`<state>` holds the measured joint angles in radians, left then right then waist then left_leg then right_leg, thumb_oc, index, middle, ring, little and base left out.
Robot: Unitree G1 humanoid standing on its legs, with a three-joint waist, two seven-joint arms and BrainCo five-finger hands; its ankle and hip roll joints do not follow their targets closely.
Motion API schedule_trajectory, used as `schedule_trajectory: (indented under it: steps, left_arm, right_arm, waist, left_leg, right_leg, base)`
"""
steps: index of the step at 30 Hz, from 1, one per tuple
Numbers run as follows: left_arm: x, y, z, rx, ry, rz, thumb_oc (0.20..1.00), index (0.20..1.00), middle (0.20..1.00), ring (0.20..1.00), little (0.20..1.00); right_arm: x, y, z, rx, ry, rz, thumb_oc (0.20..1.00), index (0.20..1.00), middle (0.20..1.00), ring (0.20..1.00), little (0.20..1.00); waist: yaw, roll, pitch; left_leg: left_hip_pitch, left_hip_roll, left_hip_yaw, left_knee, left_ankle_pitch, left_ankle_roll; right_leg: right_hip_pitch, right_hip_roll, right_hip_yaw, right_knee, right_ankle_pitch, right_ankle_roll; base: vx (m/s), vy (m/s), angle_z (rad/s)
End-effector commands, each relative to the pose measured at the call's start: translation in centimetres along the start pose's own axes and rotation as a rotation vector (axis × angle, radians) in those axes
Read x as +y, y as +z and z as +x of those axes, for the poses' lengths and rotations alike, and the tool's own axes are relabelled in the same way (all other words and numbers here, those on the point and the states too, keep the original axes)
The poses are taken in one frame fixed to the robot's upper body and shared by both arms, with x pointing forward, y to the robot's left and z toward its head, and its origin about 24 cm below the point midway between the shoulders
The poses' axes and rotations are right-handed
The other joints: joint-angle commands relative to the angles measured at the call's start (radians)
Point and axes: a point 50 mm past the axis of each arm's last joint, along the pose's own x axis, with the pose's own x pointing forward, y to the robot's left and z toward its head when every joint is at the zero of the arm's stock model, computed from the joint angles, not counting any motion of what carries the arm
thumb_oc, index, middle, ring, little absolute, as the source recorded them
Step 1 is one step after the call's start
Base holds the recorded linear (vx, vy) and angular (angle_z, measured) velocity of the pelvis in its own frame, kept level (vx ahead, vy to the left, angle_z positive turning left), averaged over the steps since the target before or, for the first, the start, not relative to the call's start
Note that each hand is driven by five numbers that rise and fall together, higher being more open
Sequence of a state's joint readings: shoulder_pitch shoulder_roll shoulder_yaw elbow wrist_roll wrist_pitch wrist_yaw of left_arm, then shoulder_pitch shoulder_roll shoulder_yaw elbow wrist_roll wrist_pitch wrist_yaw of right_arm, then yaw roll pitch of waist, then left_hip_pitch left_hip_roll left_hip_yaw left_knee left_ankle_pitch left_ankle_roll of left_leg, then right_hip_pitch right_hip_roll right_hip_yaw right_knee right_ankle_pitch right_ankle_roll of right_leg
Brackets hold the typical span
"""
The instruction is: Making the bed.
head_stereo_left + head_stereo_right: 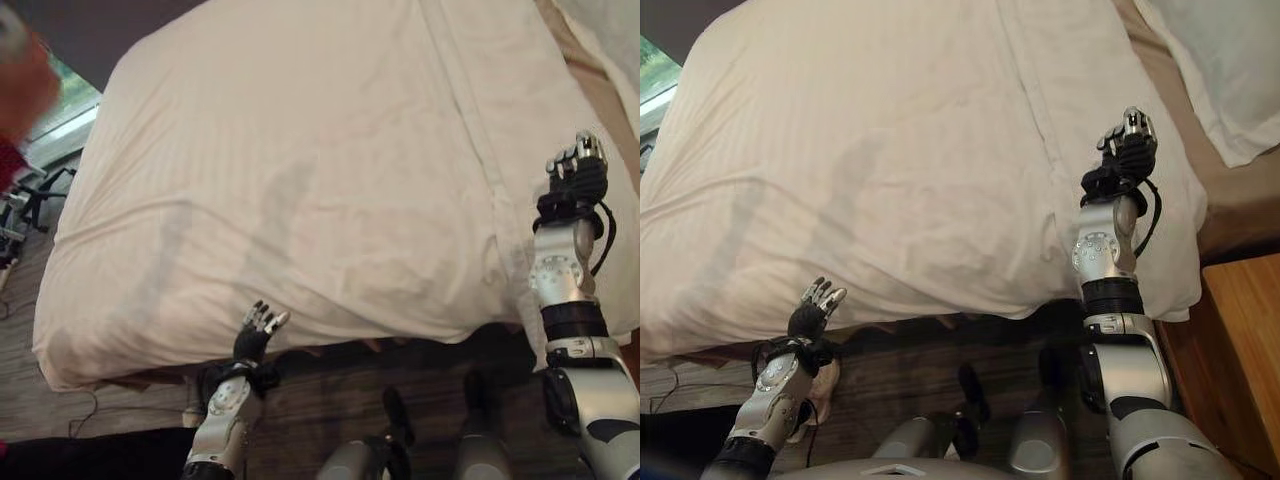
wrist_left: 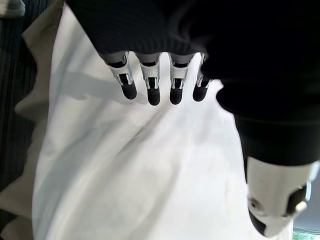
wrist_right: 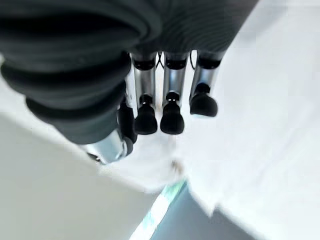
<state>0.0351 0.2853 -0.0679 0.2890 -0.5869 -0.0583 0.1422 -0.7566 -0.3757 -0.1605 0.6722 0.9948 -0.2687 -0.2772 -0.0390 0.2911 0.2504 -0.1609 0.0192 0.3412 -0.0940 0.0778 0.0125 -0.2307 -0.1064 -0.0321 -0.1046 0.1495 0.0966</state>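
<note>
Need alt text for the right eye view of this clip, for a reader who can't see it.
A white duvet covers the bed, its near edge hanging over the side. The left hand, fingers open, is at that edge; the right hand is raised over the duvet near a pillow. A wooden nightstand stands at right.

The duvet lies spread over the bed, covering most of it and hanging over the near edge above the floor. At the bed's far right a pillow lies beyond the duvet's edge, on the bare mattress. A wooden nightstand, or so it seems, stands right of the bed's near corner. The left hand sits at the duvet's near edge, left of centre. The right hand hangs over the duvet's right part, near its side edge.
</note>
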Motion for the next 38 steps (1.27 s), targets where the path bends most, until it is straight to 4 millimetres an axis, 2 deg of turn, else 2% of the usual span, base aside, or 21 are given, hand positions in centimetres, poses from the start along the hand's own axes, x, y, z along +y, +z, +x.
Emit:
schedule_trajectory:
  steps: [1,4,5,6,7,8,11,12,14,15,17,18,19,22,24,27,28,29,32,34,38]
  left_arm:
    - [0.4,4.1,1.4,-0.164,-0.017,-0.016,1.0,1.0,1.0,1.0,1.0]
    - [1.2,3.2,1.5,-0.13,0.023,-0.062,1.0,1.0,1.0,1.0,1.0]
    - [1.8,2.5,1.7,-0.099,0.063,-0.099,1.0,1.0,1.0,1.0,1.0]
    - [2.0,2.0,1.8,-0.079,0.077,-0.11,1.0,1.0,1.0,1.0,1.0]
    - [2.0,2.0,1.8,-0.079,0.078,-0.11,1.0,1.0,1.0,1.0,1.0]
    - [2.3,1.5,2.2,-0.044,0.101,-0.117,1.0,1.0,1.0,1.0,1.0]
    - [2.4,1.2,2.4,-0.03,0.115,-0.124,1.0,1.0,1.0,1.0,1.0]
    - [2.4,1.0,2.5,-0.015,0.123,-0.124,1.0,1.0,1.0,1.0,1.0]
    - [2.4,1.0,2.4,-0.011,0.124,-0.123,1.0,1.0,1.0,1.0,1.0]
    - [2.5,1.0,2.3,-0.012,0.126,-0.135,1.0,1.0,1.0,1.0,1.0]
    - [2.5,0.9,2.1,-0.011,0.129,-0.15,1.0,1.0,1.0,1.0,1.0]
    - [2.4,0.9,2.0,-0.013,0.128,-0.155,1.0,1.0,1.0,1.0,1.0]
    - [2.4,0.9,1.8,-0.018,0.129,-0.146,1.0,1.0,1.0,1.0,1.0]
    - [1.8,1.0,0.9,-0.044,0.097,-0.117,1.0,1.0,1.0,1.0,1.0]
    - [1.6,1.4,0.7,-0.063,0.085,-0.094,1.0,1.0,1.0,1.0,1.0]
    - [1.0,2.1,-0.5,-0.116,0.049,-0.041,1.0,1.0,1.0,1.0,1.0]
    - [1.0,2.0,-0.5,-0.115,0.049,-0.04,1.0,1.0,1.0,1.0,1.0]
    - [0.5,2.5,-0.8,-0.138,0.026,-0.041,1.0,1.0,1.0,1.0,1.0]
    - [0.2,3.3,-1.2,-0.17,-0.007,-0.01,1.0,1.0,1.0,1.0,1.0]
    - [0.4,5.1,-2.1,-0.247,-0.024,0.081,1.0,1.0,1.0,1.0,1.0]
    - [0.8,6.4,-2.9,-0.304,-0.033,0.203,1.0,1.0,1.0,1.0,1.0]
  right_arm:
    - [-1.7,-1.9,-0.6,0.053,-0.077,0.063,0.2,0.2,0.2,0.2,0.2]
    - [-6.9,-4.9,-2.7,0.161,-0.245,0.098,0.2,0.2,0.2,0.2,0.2]
    - [-10.6,-6.6,-5.1,0.226,-0.353,0.111,0.2,0.2,0.2,0.2,0.2]
    - [-12.2,-7.4,-6.3,0.252,-0.404,0.122,0.2,0.2,0.2,0.2,0.2]
    - [-12.2,-7.4,-6.3,0.253,-0.403,0.122,0.2,0.2,0.2,0.2,0.2]
    - [-15.8,-8.4,-8.8,0.322,-0.507,0.077,0.2,0.2,0.2,0.2,0.2]
    - [-18.1,-8.6,-10.6,0.363,-0.562,0.033,0.2,0.2,0.2,0.2,0.2]
    - [-20.2,-8.2,-12.2,0.389,-0.619,-0.024,0.2,0.2,0.2,0.2,0.2]
    - [-20.9,-8.2,-12.8,0.405,-0.63,-0.049,0.2,0.2,0.2,0.2,0.2]
    - [-22.3,-7.5,-13.6,0.45,-0.64,-0.16,0.2,0.2,0.2,0.2,0.2]
    - [-22.5,-6.8,-13.5,0.468,-0.6,-0.256,0.2,0.2,0.2,0.2,0.2]
    - [-22.3,-6.9,-13.5,0.524,-0.524,-0.389,0.379,0.379,0.379,0.379,0.379]
    - [-21.9,-6.8,-13.2,0.538,-0.465,-0.462,1.0,1.0,1.0,1.0,1.0]
    - [-19.0,-5.8,-11.9,0.525,-0.163,-0.791,1.0,1.0,1.0,1.0,1.0]
    - [-17.5,-5.3,-11.4,0.477,-0.071,-0.862,1.0,1.0,1.0,1.0,1.0]
    - [-12.9,-3.8,-10.6,0.316,0.189,-1.038,1.0,1.0,1.0,1.0,1.0]
    - [-12.9,-3.9,-10.7,0.317,0.189,-1.038,1.0,1.0,1.0,1.0,1.0]
    - [-10.4,-3.5,-10.7,0.241,0.298,-1.059,1.0,1.0,1.0,1.0,1.0]
    - [-8.5,-2.9,-11.0,0.175,0.377,-1.06,1.0,1.0,1.0,1.0,1.0]
    - [-6.8,-3.5,-12.2,0.169,0.45,-0.937,1.0,1.0,1.0,1.0,1.0]
    - [-6.2,-5.4,-13.7,0.248,0.494,-0.799,1.0,1.0,1.0,1.0,1.0]
  waist:
    - [-0.009,-0.038,0.03]
    - [-0.024,-0.029,0.041]
    - [-0.043,-0.028,0.046]
    - [-0.055,-0.03,0.048]
    - [-0.055,-0.032,0.048]
    - [-0.081,-0.044,0.045]
    - [-0.103,-0.06,0.039]
    - [-0.124,-0.084,0.028]
    - [-0.129,-0.094,0.023]
    - [-0.139,-0.119,0.007]
    - [-0.142,-0.138,-0.006]
    - [-0.14,-0.152,-0.017]
    - [-0.137,-0.166,-0.025]
    - [-0.129,-0.204,-0.045]
    - [-0.125,-0.218,-0.056]
    - [-0.108,-0.263,-0.094]
    - [-0.109,-0.263,-0.095]
    - [-0.103,-0.28,-0.105]
    - [-0.096,-0.298,-0.122]
    - [-0.082,-0.316,-0.137]
    - [-0.069,-0.329,-0.144]
  left_leg:
    - [0.021,0.022,-0.059,0.007,-0.037,-0.081]
    - [0.021,0.027,-0.054,0.007,-0.033,-0.083]
    - [0.033,0.027,-0.054,0.007,-0.045,-0.085]
    - [0.039,0.028,-0.053,0.007,-0.05,-0.086]
    - [0.037,0.029,-0.052,0.007,-0.044,-0.086]
    - [0.053,0.033,-0.047,0.007,-0.059,-0.086]
    - [0.07,0.04,-0.04,0.007,-0.067,-0.088]
    - [0.091,0.05,-0.03,0.007,-0.074,-0.091]
    - [0.095,0.054,-0.026,0.007,-0.07,-0.092]
    - [0.123,0.062,-0.025,0.007,-0.082,-0.095]
    - [0.143,0.069,-0.026,0.007,-0.085,-0.095]
    - [0.154,0.074,-0.024,0.007,-0.084,-0.098]
    - [0.164,0.076,-0.025,0.007,-0.085,-0.098]
    - [0.189,0.084,-0.03,0.007,-0.083,-0.099]
    - [0.194,0.089,-0.031,0.007,-0.081,-0.1]
    - [0.213,0.094,-0.043,0.007,-0.084,-0.097]
    - [0.213,0.094,-0.043,0.007,-0.084,-0.097]
    - [0.223,0.096,-0.053,0.007,-0.089,-0.096]
    - [0.221,0.095,-0.064,0.007,-0.088,-0.092]
    - [0.224,0.093,-0.082,0.007,-0.092,-0.088]
    - [0.232,0.088,-0.097,0.007,-0.099,-0.084]
  right_leg:
    - [-0.015,-0.049,-0.008,0.017,-0.069,0.033]
    - [-0.017,-0.046,0.0,0.017,-0.067,0.03]
    - [-0.006,-0.043,0.0,0.017,-0.078,0.032]
    - [-0.002,-0.04,0.0,0.017,-0.081,0.032]
    - [-0.004,-0.04,0.001,0.017,-0.076,0.03]
    - [0.01,-0.034,0.002,0.017,-0.088,0.029]
    - [0.022,-0.028,0.001,0.017,-0.093,0.027]
    - [0.041,-0.021,0.0,0.017,-0.101,0.025]
    - [0.043,-0.018,0.0,0.017,-0.097,0.022]
    - [0.07,-0.014,-0.005,0.017,-0.109,0.024]
    - [0.093,-0.01,-0.011,0.017,-0.114,0.022]
    - [0.105,-0.007,-0.015,0.017,-0.114,0.022]
    - [0.117,-0.005,-0.017,0.017,-0.114,0.02]
    - [0.148,0.001,-0.027,0.017,-0.115,0.016]
    - [0.155,0.003,-0.029,0.017,-0.112,0.015]
    - [0.186,0.008,-0.043,0.017,-0.115,0.014]
    - [0.187,0.007,-0.044,0.017,-0.115,0.014]
    - [0.203,0.006,-0.055,0.017,-0.119,0.016]
    - [0.209,0.005,-0.064,0.017,-0.115,0.016]
    - [0.226,0.001,-0.083,0.017,-0.116,0.018]
    - [0.247,-0.004,-0.098,0.017,-0.121,0.019]
  base:
    - [-0.01,-0.025,-0.18]
    - [0.04,-0.03,-0.13]
    - [0.09,-0.014,-0.05]
    - [0.06,-0.008,-0.05]
    - [0.07,-0.016,-0.07]
    - [0.03,-0.019,-0.05]
    - [0.08,-0.024,-0.01]
    - [0.08,-0.045,-0.05]
    - [0.05,-0.036,-0.04]
    - [0.04,-0.014,-0.09]
    - [0.07,-0.011,-0.12]
    - [0.08,-0.009,-0.1]
    - [0.02,-0.009,-0.05]
    - [0.02,0.013,0.05]
    - [0.02,0.012,0.07]
    - [0.03,0.019,0.07]
    - [-0.01,0.06,0.1]
    - [-0.02,0.047,0.11]
    - [-0.01,0.049,0.14]
    - [-0.01,0.089,0.2]
    - [0.01,0.067,0.14]
